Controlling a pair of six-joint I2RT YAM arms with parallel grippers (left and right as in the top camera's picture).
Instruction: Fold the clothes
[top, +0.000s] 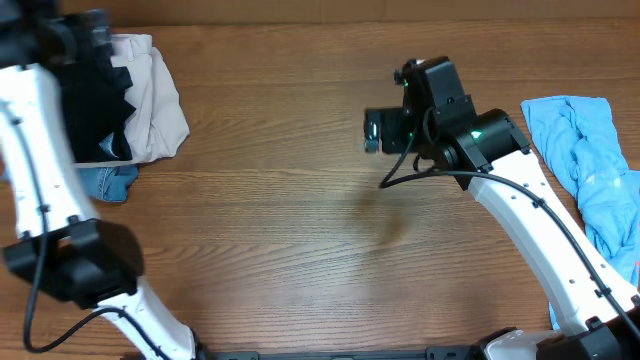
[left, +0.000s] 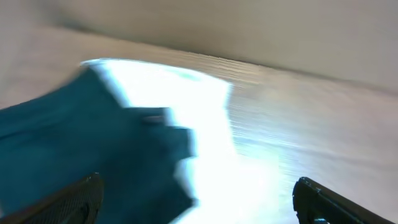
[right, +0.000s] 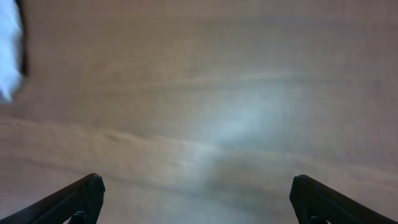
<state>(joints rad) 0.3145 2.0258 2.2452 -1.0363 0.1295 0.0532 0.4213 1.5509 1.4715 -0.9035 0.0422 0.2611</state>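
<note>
Clothes lie far left, beneath my left fingers; right fingers hover over bare table, well apart. Both pairs spread, empty.

Two white robot arms, one at the left and one at the right, are reaching over one wooden table. Each is carrying one gripper: the left gripper and the right gripper. I am counting four pieces of clothing lying there: one black garment, one cream garment, one bit of blue denim and one light blue garment.
</note>
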